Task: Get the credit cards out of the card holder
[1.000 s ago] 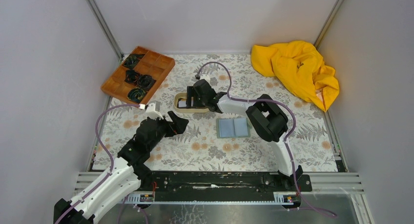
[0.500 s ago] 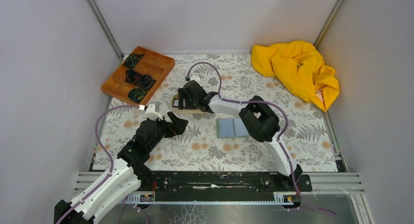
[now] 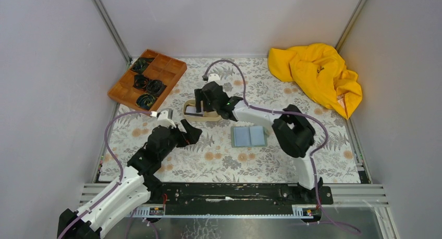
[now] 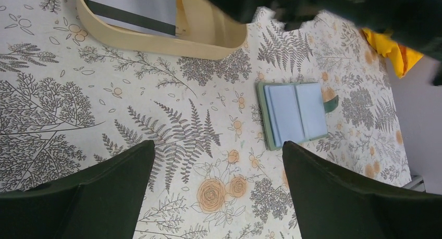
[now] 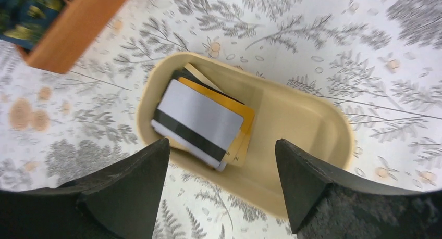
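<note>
The card holder [image 3: 248, 136] lies open and flat on the floral cloth, showing light blue panels with a dark middle stripe; the left wrist view [image 4: 294, 114] shows it too. The credit cards are stacked in the beige oval tray [image 5: 307, 124]: a whitish card with a dark stripe [image 5: 200, 122] on top, a tan-orange card [image 5: 241, 114] under it. My right gripper [image 5: 221, 145] hangs open and empty above the tray. My left gripper [image 4: 218, 145] is open and empty over bare cloth, left of the card holder and near the tray [image 4: 156, 41].
A brown wooden compartment tray [image 3: 147, 78] with dark coiled items stands at the back left. A crumpled yellow cloth [image 3: 318, 75] lies at the back right. Grey walls close in the table on three sides.
My right gripper swung left over the oval tray, then came back a little to the right and rose. The tray shifted slightly left. The left arm barely moved.
</note>
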Controlling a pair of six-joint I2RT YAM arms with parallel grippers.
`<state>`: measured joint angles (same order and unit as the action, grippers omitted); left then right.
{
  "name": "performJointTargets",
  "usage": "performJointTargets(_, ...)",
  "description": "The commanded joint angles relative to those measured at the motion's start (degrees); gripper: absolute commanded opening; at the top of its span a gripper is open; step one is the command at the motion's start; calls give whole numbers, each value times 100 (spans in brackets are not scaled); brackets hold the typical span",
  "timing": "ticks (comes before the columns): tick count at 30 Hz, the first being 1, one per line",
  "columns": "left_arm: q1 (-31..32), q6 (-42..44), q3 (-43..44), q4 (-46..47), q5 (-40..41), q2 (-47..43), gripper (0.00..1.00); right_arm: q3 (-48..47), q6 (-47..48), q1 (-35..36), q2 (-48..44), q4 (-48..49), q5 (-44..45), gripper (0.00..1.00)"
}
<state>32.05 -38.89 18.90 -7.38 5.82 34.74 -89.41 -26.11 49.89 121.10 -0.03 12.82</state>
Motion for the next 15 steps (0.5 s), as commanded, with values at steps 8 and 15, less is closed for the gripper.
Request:
performJointTargets(8, -50, -110, 318, 62, -96, -67, 100, 2580, 629, -273, -3034, 1363, 732, 82)
performJointTargets(15, -50, -239, 297, 156, -127, -124, 100, 4752, 344, -1254, -4818, 1373, 535, 2)
